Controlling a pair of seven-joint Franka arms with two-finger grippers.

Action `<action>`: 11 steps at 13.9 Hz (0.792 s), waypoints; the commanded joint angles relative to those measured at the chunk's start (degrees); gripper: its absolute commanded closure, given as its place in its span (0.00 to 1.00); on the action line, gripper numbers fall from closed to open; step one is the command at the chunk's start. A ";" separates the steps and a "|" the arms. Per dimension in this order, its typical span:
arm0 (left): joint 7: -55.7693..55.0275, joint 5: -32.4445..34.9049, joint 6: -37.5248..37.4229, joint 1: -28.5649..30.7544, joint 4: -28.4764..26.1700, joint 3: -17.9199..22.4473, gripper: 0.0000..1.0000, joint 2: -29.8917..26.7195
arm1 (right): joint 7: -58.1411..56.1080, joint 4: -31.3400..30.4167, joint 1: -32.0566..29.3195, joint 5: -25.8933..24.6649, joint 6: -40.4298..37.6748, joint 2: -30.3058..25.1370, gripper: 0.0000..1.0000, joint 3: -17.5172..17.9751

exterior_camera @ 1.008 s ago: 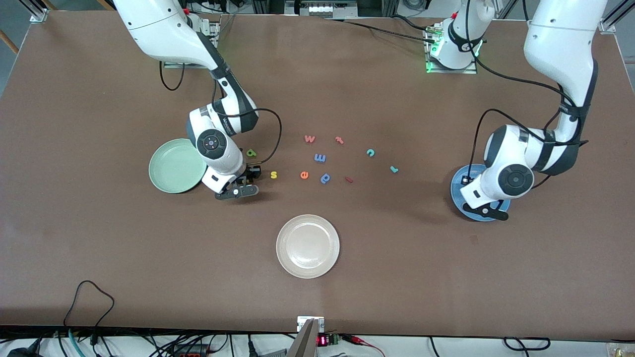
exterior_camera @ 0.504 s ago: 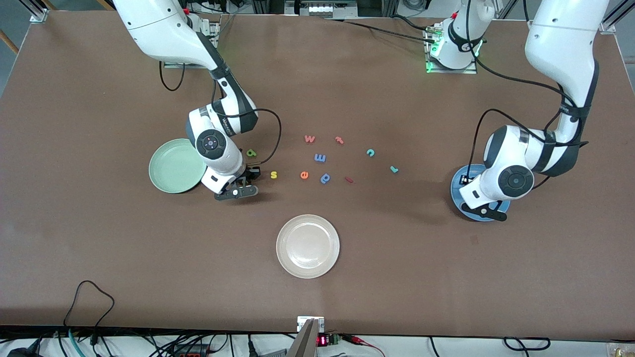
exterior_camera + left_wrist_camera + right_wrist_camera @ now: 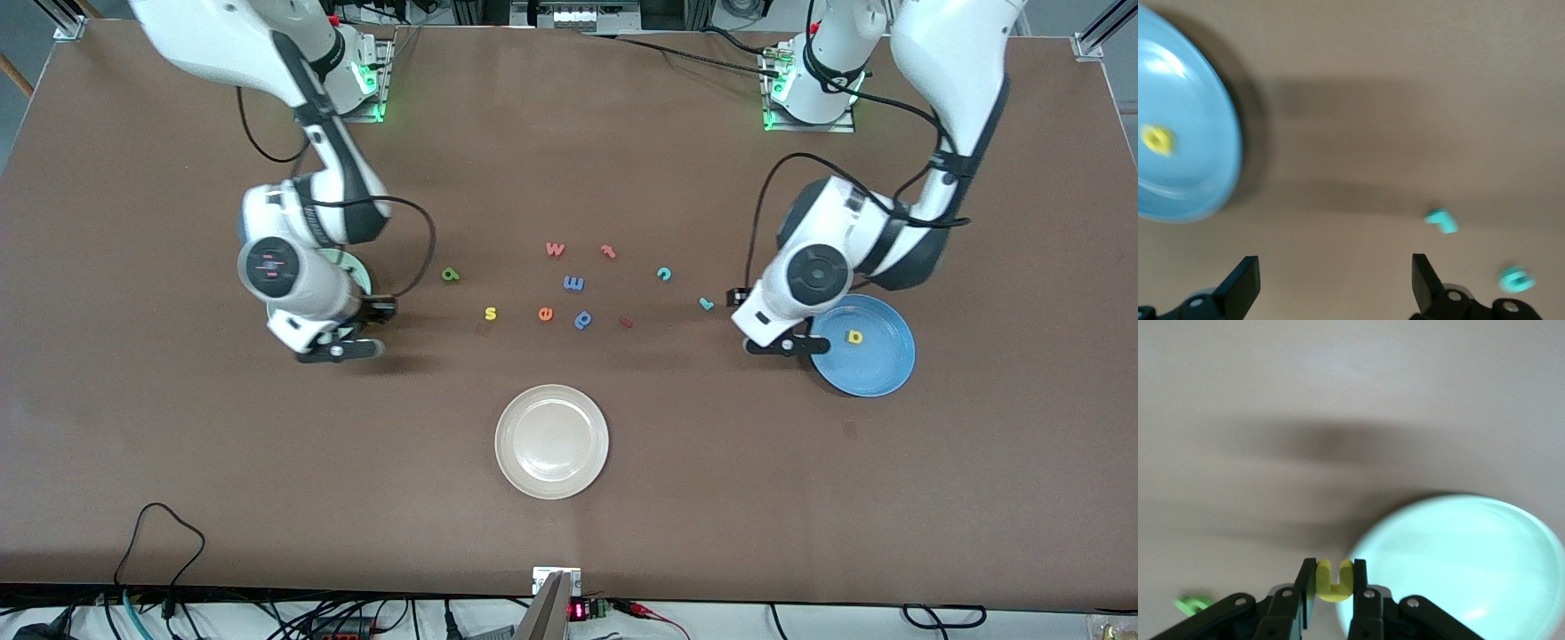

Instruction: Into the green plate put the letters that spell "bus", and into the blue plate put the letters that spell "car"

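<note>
My right gripper (image 3: 1335,583) is shut on the yellow u (image 3: 1335,579) and hangs over the rim of the green plate (image 3: 1458,567), which the arm mostly hides in the front view (image 3: 363,280). The green b (image 3: 451,275) and yellow s (image 3: 490,313) lie on the table. The yellow a (image 3: 854,336) lies in the blue plate (image 3: 880,364). My left gripper (image 3: 782,345) is open and empty, over the table between the blue plate and the teal r (image 3: 706,303). The teal c (image 3: 663,273) lies farther from the camera than the r.
A white plate (image 3: 551,441) sits nearest the camera, mid-table. Other letters lie in the middle: pink w (image 3: 555,249), red t (image 3: 608,251), blue m (image 3: 573,283), orange e (image 3: 545,313), blue p (image 3: 583,318), red i (image 3: 625,322).
The right gripper carried the u from beside the s to the green plate. The left gripper opened, left the yellow a in the blue plate and moved off toward the r.
</note>
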 commanded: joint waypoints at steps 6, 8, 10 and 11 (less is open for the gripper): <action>-16.47 -0.98 21.14 -0.63 -9.31 -1.11 0.22 2.95 | -3.58 -8.63 -8.33 -4.42 1.50 -3.13 0.12 1.06; -16.55 -0.98 21.84 -1.34 -9.31 -1.02 0.43 4.18 | -3.67 -8.19 -8.24 -4.42 1.42 -3.57 0.00 1.15; -17.51 -0.98 22.81 -2.39 -9.31 -1.02 0.50 5.41 | -2.88 -7.32 -7.89 -4.16 1.42 -4.27 0.00 1.68; -17.69 -0.89 22.90 -2.48 -9.31 -1.02 0.55 5.59 | -2.62 -6.70 -7.37 -3.98 1.42 -4.62 0.00 2.72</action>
